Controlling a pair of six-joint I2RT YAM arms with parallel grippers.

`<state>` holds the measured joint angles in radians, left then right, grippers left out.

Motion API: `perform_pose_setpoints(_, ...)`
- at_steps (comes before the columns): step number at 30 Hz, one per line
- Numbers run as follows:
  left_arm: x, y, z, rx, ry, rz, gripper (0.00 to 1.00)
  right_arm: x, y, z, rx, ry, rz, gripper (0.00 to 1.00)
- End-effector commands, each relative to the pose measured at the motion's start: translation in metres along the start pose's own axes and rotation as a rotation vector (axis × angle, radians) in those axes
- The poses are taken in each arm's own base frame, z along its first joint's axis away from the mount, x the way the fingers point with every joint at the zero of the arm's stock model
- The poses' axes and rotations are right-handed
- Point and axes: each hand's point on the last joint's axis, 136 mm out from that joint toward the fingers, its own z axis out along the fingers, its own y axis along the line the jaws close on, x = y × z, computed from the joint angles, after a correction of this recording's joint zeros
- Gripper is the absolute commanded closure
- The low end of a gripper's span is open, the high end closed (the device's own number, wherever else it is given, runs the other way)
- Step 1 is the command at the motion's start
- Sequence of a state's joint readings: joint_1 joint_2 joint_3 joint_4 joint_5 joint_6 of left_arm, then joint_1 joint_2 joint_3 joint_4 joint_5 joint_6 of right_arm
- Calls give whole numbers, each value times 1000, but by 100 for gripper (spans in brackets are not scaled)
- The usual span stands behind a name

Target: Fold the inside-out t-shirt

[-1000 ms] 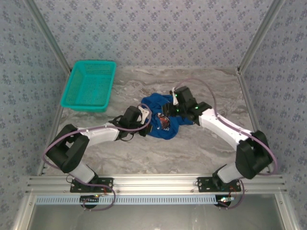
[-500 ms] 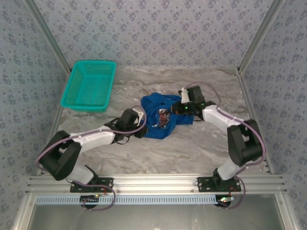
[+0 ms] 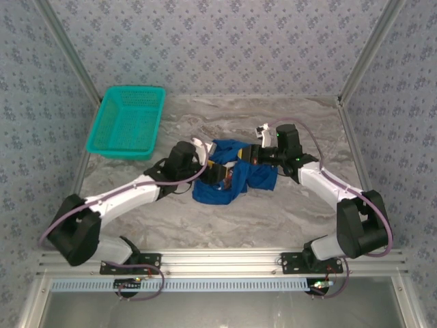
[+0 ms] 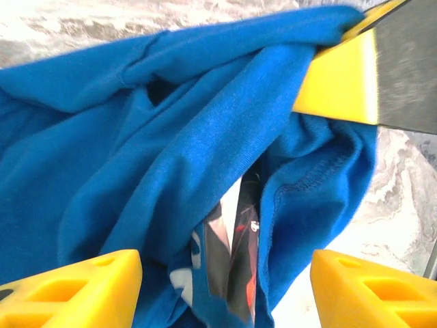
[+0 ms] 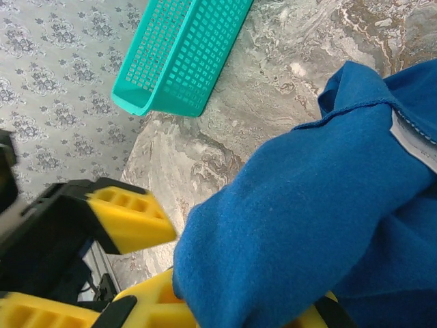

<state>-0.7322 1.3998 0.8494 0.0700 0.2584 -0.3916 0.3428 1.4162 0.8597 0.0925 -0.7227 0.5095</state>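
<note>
The teal mesh basket [image 3: 130,123] sits at the far-left corner of the worktop [image 3: 273,219]; its perforated floor and walls are visible throughout. The inside-out t-shirt [image 3: 229,181] lies outside it — bunched at mid-worktop, well apart from the basket, between the two arms. The right gripper [image 3: 254,157] has its jaws closed on a blue fold at the shirt's far-right edge. The left gripper [image 4: 222,290] has its jaws spread wide — blue cloth and a strip of printed panel lie between them.
</note>
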Motion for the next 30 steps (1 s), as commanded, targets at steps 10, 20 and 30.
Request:
perform_pose_setpoints(10,-14,-8,45,67,73,58,86,-4,12,-3,-26,-12,-33,100)
perform_pose_setpoints(20,-85,-98,-97,452,-390,392,100,-44,-78,-87,594,-150,114,96)
perform_pose_setpoints(30,-123,-57,-176,303,-705,336,100,-1,-122,-79,693,-11,126,85)
